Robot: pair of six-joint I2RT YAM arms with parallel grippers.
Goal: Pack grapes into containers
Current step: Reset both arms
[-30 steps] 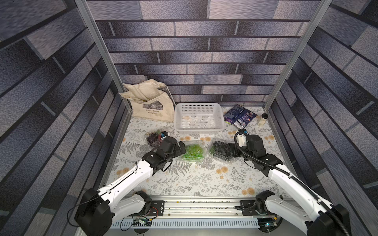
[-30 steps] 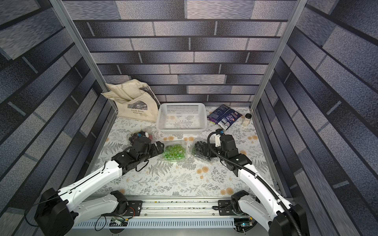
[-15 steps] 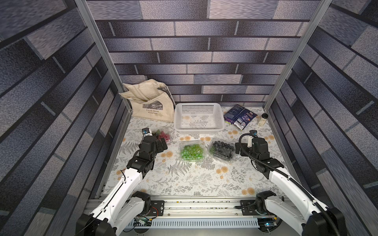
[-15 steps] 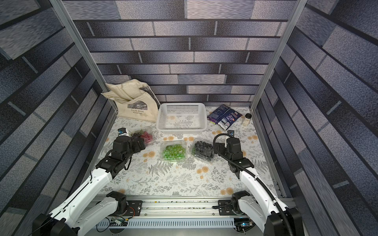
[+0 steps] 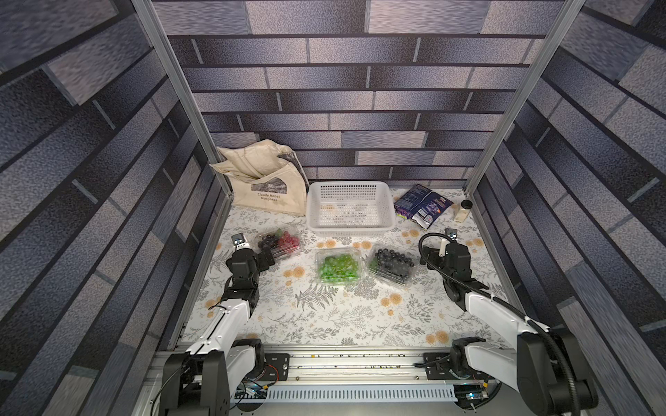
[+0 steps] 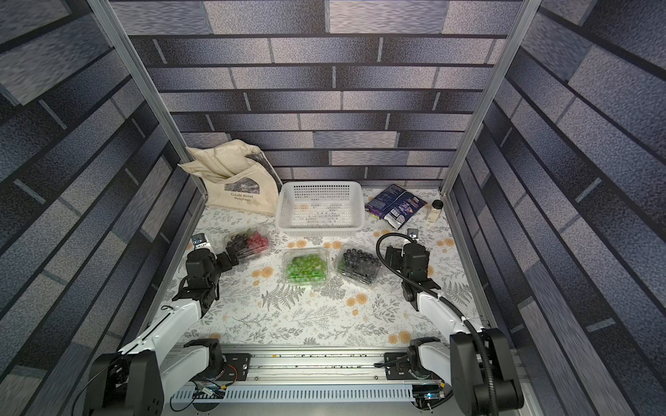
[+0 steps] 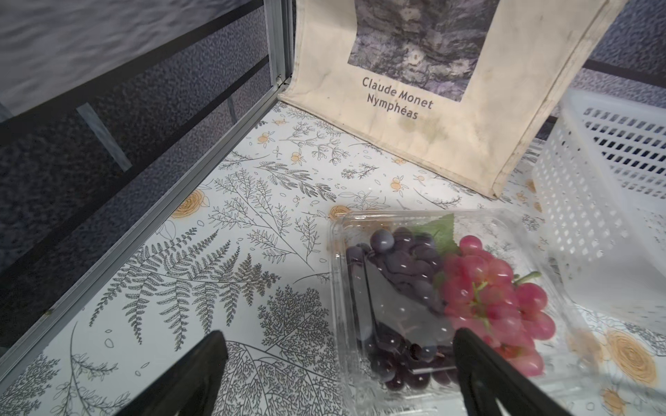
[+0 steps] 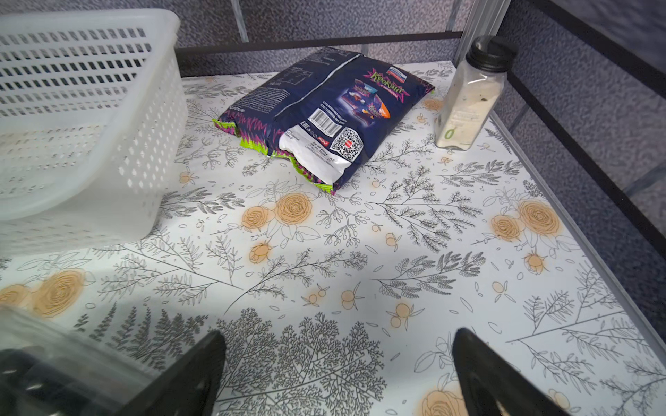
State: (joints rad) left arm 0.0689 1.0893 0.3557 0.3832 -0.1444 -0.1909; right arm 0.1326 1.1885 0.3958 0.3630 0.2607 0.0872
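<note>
Fingers (image 7: 194,378) spread wide on both arms, empty.

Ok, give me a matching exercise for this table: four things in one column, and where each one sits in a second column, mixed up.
1. green grapes
2. red grapes
3. snack bag
4. tote bag

A. between the basket and the bottle
B. in the middle box of three
C. sharing a box with dark grapes
D. far corner on the robot's left

Pairs: 1-B, 2-C, 3-A, 4-D.
</note>
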